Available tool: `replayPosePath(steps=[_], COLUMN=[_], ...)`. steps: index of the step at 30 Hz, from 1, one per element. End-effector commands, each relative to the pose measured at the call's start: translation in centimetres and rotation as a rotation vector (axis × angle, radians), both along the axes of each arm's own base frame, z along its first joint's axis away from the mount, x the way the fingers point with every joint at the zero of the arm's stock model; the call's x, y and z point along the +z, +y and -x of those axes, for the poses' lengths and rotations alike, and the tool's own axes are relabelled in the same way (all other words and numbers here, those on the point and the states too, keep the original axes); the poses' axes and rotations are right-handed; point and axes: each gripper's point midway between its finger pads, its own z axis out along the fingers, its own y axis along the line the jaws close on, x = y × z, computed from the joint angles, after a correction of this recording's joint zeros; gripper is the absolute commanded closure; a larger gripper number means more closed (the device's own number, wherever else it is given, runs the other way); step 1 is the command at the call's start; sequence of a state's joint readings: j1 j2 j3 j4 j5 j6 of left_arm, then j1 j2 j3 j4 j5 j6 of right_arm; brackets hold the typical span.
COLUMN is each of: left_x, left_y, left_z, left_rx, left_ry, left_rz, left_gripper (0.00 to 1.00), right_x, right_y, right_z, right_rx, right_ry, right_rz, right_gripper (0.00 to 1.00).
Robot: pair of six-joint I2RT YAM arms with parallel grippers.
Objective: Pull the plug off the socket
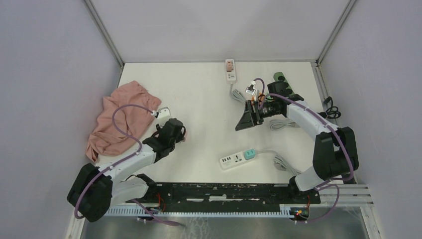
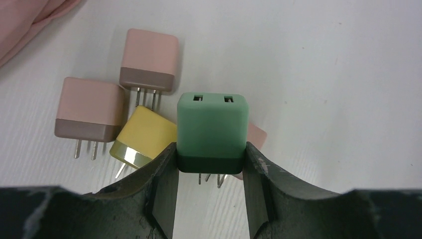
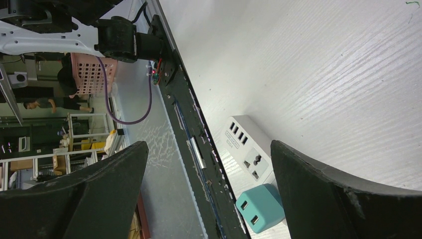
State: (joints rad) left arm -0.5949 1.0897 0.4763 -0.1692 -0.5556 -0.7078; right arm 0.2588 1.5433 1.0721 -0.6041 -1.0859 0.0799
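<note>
A teal plug (image 1: 250,154) (image 3: 260,206) sits in the socket of a white power strip (image 1: 232,160) (image 3: 249,149) near the table's front edge. My right gripper (image 1: 246,119) (image 3: 209,149) hangs open above the table, behind that strip, with nothing between its fingers. My left gripper (image 1: 176,132) (image 2: 211,164) is shut on a green plug (image 2: 212,132), pinching its dark base, with the prongs pointing toward the wrist. Under it lie loose plugs: two pink ones (image 2: 149,59) (image 2: 89,107), a yellow one (image 2: 144,137), and a pink one (image 2: 256,135) mostly hidden.
A pink cloth (image 1: 122,119) lies at the left. A second white power strip (image 1: 230,69) rests at the back edge, a dark green one (image 1: 281,82) at the back right. Coiled cables (image 1: 281,124) lie under my right arm. Grey walls surround the table.
</note>
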Motion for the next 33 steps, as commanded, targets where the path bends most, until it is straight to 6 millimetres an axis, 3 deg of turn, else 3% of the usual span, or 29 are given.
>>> replayPosePath(steps=[1, 11, 19, 28, 33], left_x=[1.5, 1.1, 1.8, 3.3, 4.7], left_y=[0.9, 1.3, 1.0, 0.6, -1.0], left_z=[-1.4, -1.3, -1.2, -0.8, -0.6], left_rx=[0.124, 0.163, 0.167, 0.15, 0.068], left_ry=[-0.045, -0.022, -0.023, -0.053, -0.077], left_rz=[0.021, 0.012, 0.04, 0.097, 0.18], left_gripper=[0.83, 0.57, 0.38, 0.33, 0.32], right_x=[2.0, 2.0, 2.0, 2.1, 2.3], right_y=[0.1, 0.2, 0.1, 0.1, 0.0], right_z=[-0.9, -0.9, -0.9, -0.8, -0.8], right_rx=[0.01, 0.011, 0.012, 0.014, 0.018], right_ry=[-0.09, -0.091, -0.093, -0.1, -0.116], right_rz=[-0.03, -0.028, -0.028, -0.024, -0.019], right_gripper=[0.0, 0.0, 0.0, 0.0, 0.0])
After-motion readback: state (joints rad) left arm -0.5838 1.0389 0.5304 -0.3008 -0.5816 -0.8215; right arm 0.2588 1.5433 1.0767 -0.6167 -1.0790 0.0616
